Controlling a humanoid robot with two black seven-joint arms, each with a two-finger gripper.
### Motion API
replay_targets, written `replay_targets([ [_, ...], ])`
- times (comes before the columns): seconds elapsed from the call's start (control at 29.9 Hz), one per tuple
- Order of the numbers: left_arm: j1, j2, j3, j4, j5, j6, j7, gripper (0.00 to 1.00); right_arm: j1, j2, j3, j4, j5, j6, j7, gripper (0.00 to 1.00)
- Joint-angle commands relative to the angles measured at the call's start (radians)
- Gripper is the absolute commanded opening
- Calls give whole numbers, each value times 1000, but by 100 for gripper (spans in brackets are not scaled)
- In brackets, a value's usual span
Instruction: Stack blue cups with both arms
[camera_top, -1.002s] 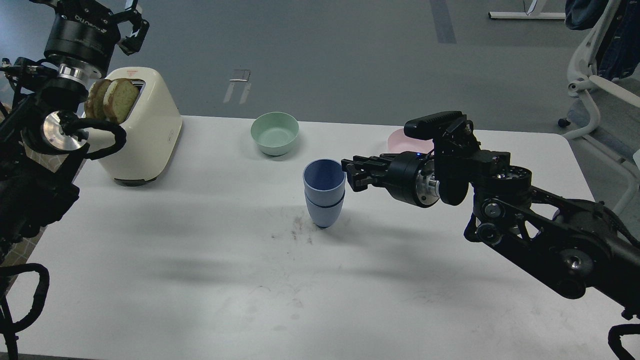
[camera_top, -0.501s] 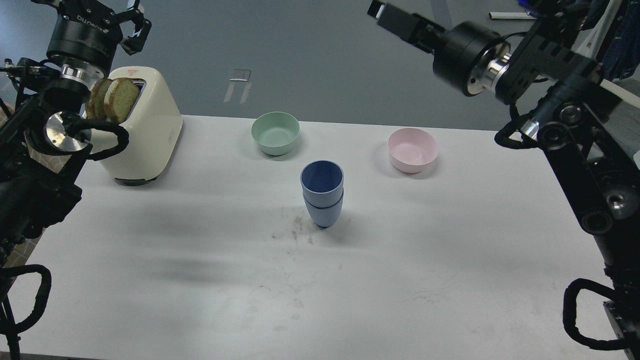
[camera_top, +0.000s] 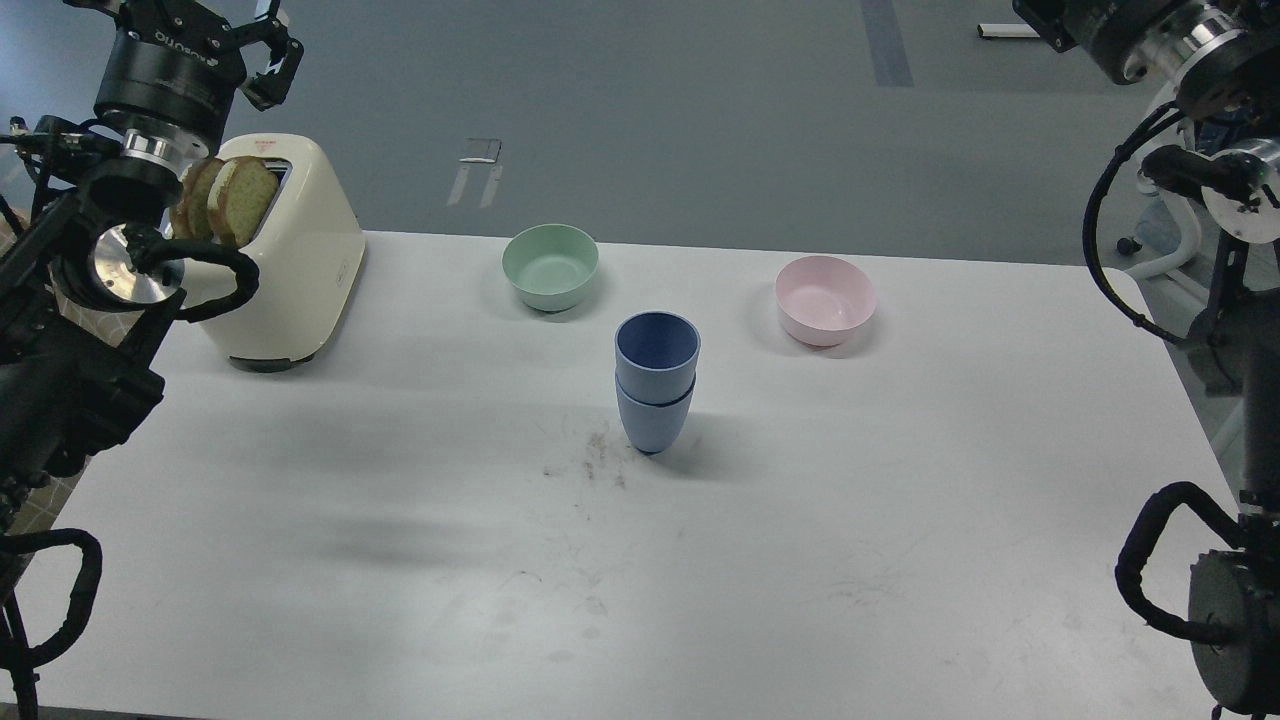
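Observation:
The two blue cups (camera_top: 655, 395) stand nested one inside the other, upright, near the middle of the white table (camera_top: 900, 520); the upper cup's dark inside shows. No gripper touches them. My left gripper (camera_top: 200, 15) is raised at the top left, above the toaster and far from the cups; its finger links are splayed apart and it holds nothing, with its tips cut by the top edge. My right arm (camera_top: 1190, 40) is raised at the top right corner, and its gripper is off the top edge.
A cream toaster (camera_top: 295, 255) with bread slices stands at the back left. A mint-green bowl (camera_top: 550, 265) sits behind the cups and a pink bowl (camera_top: 825, 300) to their back right. A white chair (camera_top: 1170, 210) stands off the table's right.
My right arm let go beside the stacked cups and swung up and away to the top right corner. The stack stayed upright. The left arm stayed put.

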Motion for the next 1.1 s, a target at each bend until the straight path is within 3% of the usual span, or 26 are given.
replay_targets([
  [0.0, 1, 1, -7, -1, -1, -1, -1, 98, -5, -15, 3, -120, 149, 0, 98, 100],
  [0.1, -2, 3, -7, -1, -1, -1, 0, 98, -43, -16, 4, -189, 279, 0, 172, 100],
  [0.17, -2, 1, -7, -1, -1, -3, 0, 98, -67, -16, 4, -202, 341, 0, 181, 100],
  [0.47, 13, -9, -10, -1, -6, -24, 0, 98, -161, -9, 23, -202, 648, 0, 181, 100],
  [0.7, 15, -18, -11, -1, -19, -27, 6, 98, -210, -16, 30, -196, 668, 0, 181, 100],
  [0.87, 21, -22, -11, -15, -50, -30, 68, 98, -210, -12, 64, -188, 671, 0, 183, 100],
  [1.07, 21, -15, -13, -18, -67, -30, 68, 98, -212, -9, 89, -159, 671, 0, 183, 100],
])
